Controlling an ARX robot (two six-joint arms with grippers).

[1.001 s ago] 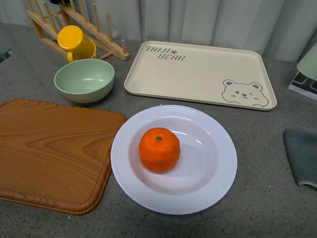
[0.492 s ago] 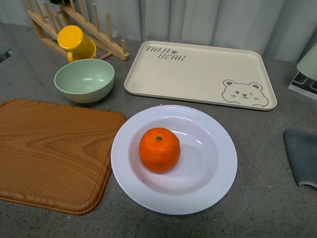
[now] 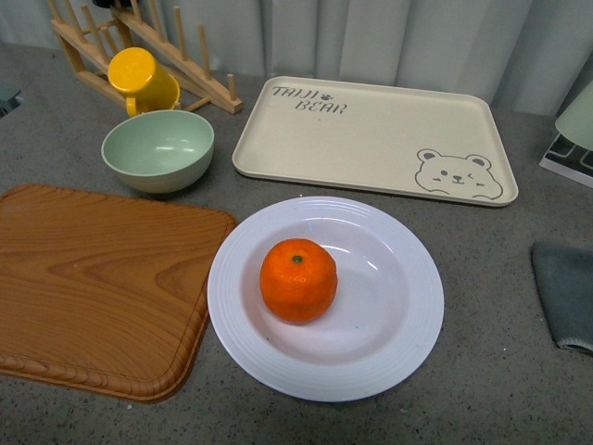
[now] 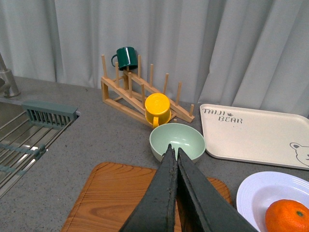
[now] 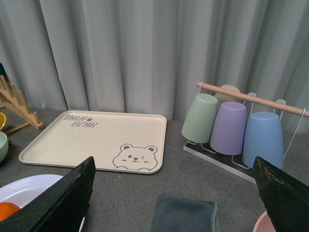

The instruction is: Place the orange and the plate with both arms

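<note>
The orange [image 3: 297,279] lies in the white ridged plate [image 3: 408,343] at the front middle of the counter. Neither arm shows in the front view. In the left wrist view my left gripper [image 4: 174,149] is shut and empty, held above the wooden board [image 4: 116,193]; the orange [image 4: 287,216] and plate [image 4: 251,193] sit off to its side. In the right wrist view my right gripper [image 5: 174,166] is open wide and empty, held above a grey cloth [image 5: 183,212]; a slice of the plate [image 5: 29,186] and orange [image 5: 7,210] shows at the edge.
A wooden board [image 3: 93,278] lies left of the plate. A pale green bowl [image 3: 157,148], a yellow cup [image 3: 141,79] and a wooden rack [image 3: 176,56] stand behind it. The beige bear tray [image 3: 371,139] is behind the plate. A grey cloth [image 3: 565,292] and a cup rack [image 5: 231,125] are at the right.
</note>
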